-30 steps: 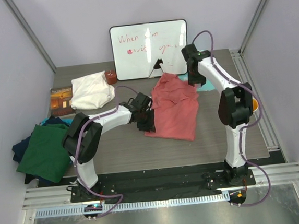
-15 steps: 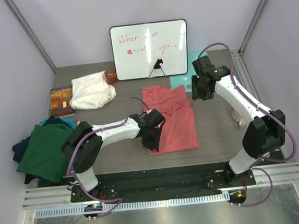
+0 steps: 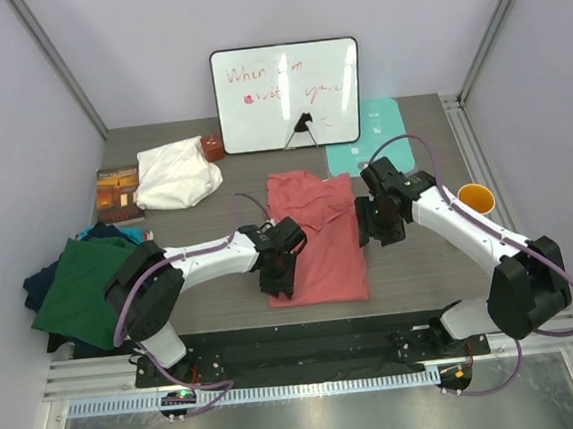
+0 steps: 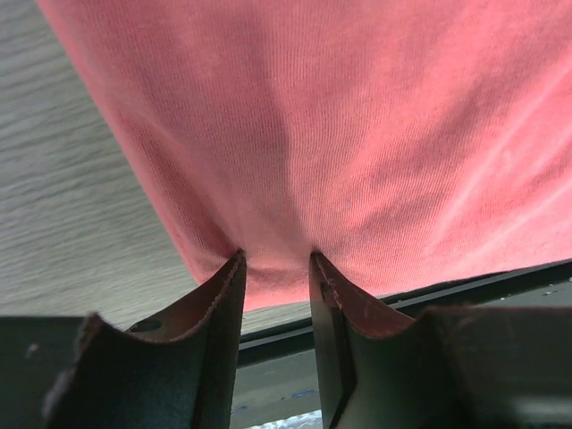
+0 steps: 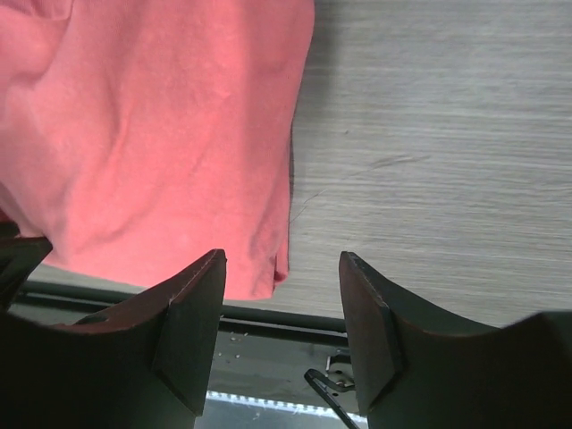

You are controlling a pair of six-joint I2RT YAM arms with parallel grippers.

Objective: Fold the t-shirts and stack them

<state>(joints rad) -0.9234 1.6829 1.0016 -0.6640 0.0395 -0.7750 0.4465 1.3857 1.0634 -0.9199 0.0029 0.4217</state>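
Left jaws are part open on the salmon-pink cotton t-shirt (image 3: 319, 242) at its seven o'clock hem. Right jaws hover spread at its three o'clock edge, over the grey wood-grain counter (image 5: 429, 134).

Shirts that can be counted: 1 salmon-pink t-shirt (image 3: 321, 244) and 1 dark green t-shirt (image 3: 88, 292). Navy cloth (image 3: 34, 289) pokes out beneath the green one, and the number of pieces in it cannot be told. Beside these there are 1 sliver of teal fabric (image 3: 97, 231), 1 white cloth bundle (image 3: 175, 174), 1 whiteboard (image 3: 286, 92), 1 book (image 3: 119, 191), 1 small red-brown object (image 3: 212, 147), 1 pale-teal mat (image 3: 370, 132) and 1 orange cup (image 3: 476, 198). There are 2 robot arms, the left arm (image 3: 210, 259) and the right arm (image 3: 458, 225)
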